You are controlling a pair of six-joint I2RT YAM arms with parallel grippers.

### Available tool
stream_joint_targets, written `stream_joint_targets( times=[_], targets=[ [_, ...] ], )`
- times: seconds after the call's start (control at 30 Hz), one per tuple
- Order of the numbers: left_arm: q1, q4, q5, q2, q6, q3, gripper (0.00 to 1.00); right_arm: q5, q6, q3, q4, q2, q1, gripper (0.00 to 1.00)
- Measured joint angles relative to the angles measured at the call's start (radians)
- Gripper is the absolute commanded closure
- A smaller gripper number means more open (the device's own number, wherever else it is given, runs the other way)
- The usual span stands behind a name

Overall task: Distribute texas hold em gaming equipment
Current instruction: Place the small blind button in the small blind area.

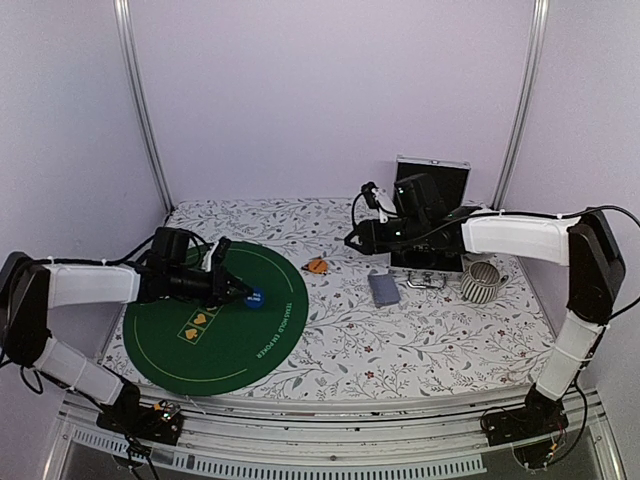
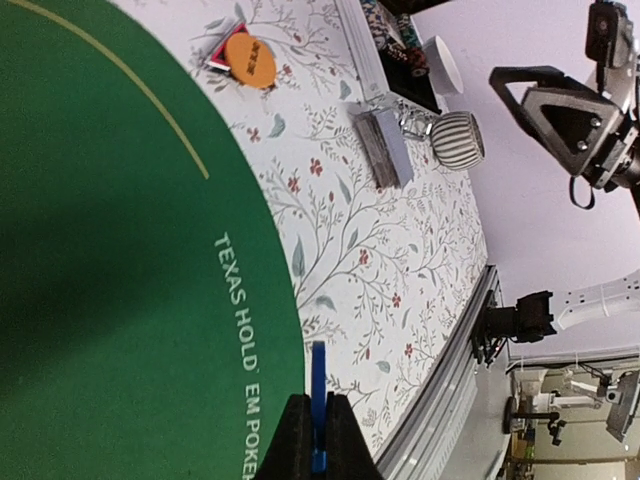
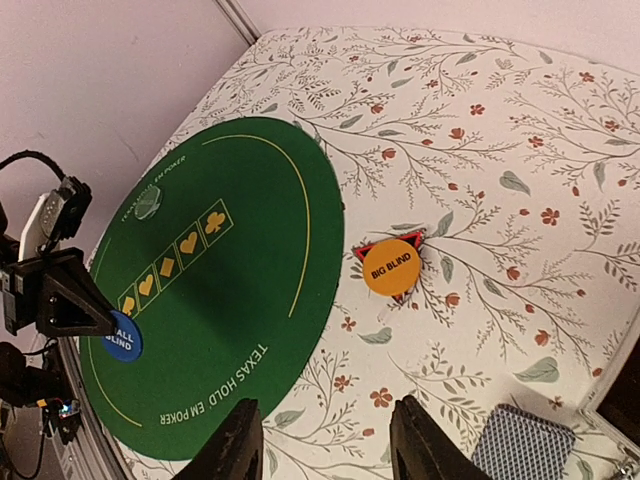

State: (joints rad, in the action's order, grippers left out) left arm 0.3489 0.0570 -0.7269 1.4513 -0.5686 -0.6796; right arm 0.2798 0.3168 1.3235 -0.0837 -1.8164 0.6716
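**Blue disc pinched over the felt, right pincer spread**

The left pincer (image 2: 318, 445) is pinching the blue disc (image 2: 318, 395) by its edge, with the fingers pressed together on it. It is holding the disc over the round green mat (image 1: 200, 345), close to the end of the printed row of card suits. The right wrist view is showing the words "SMALL BLIND" on the disc's face. The disc is hanging clear above the felt.

The right pincer (image 3: 328, 410) is standing spread, with nothing between its fingers. It is hanging above the flowered counter (image 1: 400, 345), to the right of the mat.

The orange disc (image 3: 390, 267) – lettered "BIG BLIND" – is lying on the counter just off the mat's far right rim. It is resting on top of the dark red-edged triangular marker (image 3: 361, 250), which is showing only its corners from beneath.

The deck of grey-blue-backed playing cards (image 1: 383, 289) is sitting face down on the counter, further right of the orange disc and apart from it. The ribbed cup (image 1: 483, 282) is standing to the right of the deck. Behind them the hinged case (image 1: 432, 185) is standing open at the back of the counter – its lid is upright.
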Motion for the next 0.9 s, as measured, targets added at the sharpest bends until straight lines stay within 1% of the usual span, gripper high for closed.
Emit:
stream_joint_targets(
  times=[0.07, 0.23, 0.37, 0.5, 0.6, 0.7, 0.9],
  targets=[
    [0.0, -0.035, 0.039, -0.106, -0.013, 0.077, 1.0, -0.016, -0.011, -0.044, -0.019, 0.061, 0.003, 0.51],
    [-0.001, -0.124, 0.104, -0.254, -0.028, 0.142, 1.0, -0.05, -0.033, -0.139, -0.056, 0.166, 0.016, 0.48],
    [-0.003, -0.164, 0.13, -0.297, -0.034, 0.176, 1.0, -0.077, -0.048, -0.167, -0.095, 0.186, 0.039, 0.46],
    [-0.019, -0.173, 0.137, -0.246, -0.033, 0.164, 1.0, -0.108, -0.061, -0.181, -0.137, 0.208, 0.059, 0.46],
    [-0.037, -0.172, 0.134, -0.142, -0.021, 0.089, 1.0, -0.13, -0.071, -0.192, -0.161, 0.246, 0.068, 0.45],
    [-0.04, -0.136, 0.122, -0.021, -0.007, 0.011, 1.0, -0.154, -0.072, -0.211, -0.17, 0.297, 0.068, 0.45],
    [-0.029, -0.113, 0.091, 0.027, 0.0, 0.047, 1.0, -0.19, -0.069, -0.247, -0.181, 0.347, 0.069, 0.45]
  ],
)
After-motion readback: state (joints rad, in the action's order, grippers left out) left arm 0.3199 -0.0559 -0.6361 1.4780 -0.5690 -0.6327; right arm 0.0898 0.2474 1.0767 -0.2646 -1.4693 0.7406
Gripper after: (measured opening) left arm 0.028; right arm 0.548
